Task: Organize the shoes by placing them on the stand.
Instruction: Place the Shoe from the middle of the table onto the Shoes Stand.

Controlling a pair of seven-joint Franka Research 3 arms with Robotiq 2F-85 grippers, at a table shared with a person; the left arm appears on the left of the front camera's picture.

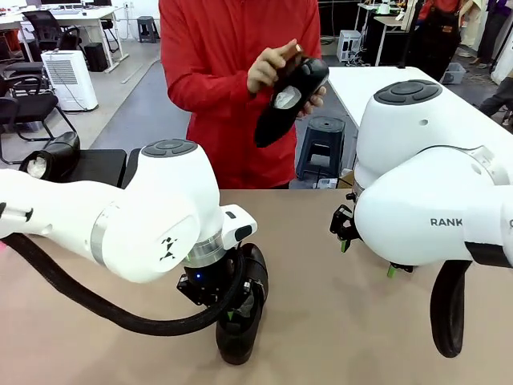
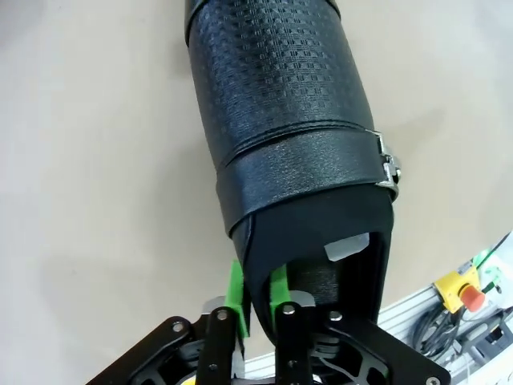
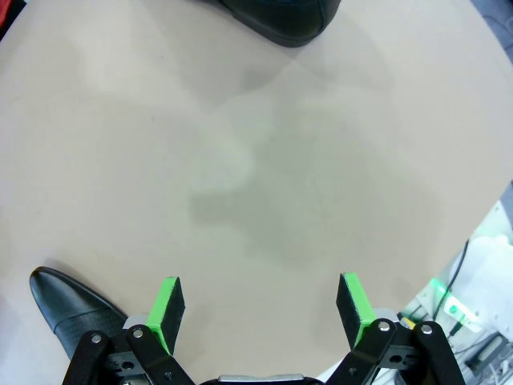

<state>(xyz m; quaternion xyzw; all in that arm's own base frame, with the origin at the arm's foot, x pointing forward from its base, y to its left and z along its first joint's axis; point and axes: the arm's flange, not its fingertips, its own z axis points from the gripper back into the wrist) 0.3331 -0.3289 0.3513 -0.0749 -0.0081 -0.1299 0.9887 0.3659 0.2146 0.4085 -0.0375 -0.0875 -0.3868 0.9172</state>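
A black shoe (image 1: 240, 325) with a textured upper and a side buckle (image 2: 288, 136) lies on the tan table near the front edge. My left gripper (image 1: 237, 309) (image 2: 256, 298) is shut on it, green pads pinching the heel collar wall from inside and outside. A second shoe (image 1: 50, 156), stuffed with white paper, rests on the black stand (image 1: 100, 166) at the far left. The person in red holds a third shoe (image 1: 292, 95) in both hands above the far edge. Over bare table on the right, my right gripper (image 1: 367, 255) (image 3: 259, 309) hangs open and holds nothing.
In the right wrist view a shoe toe (image 3: 68, 303) shows at the lower left and another shoe (image 3: 280, 20) at the top edge. A black stool (image 1: 322, 144) stands beyond the table's far side. The tabletop (image 1: 321, 321) between the arms is bare.
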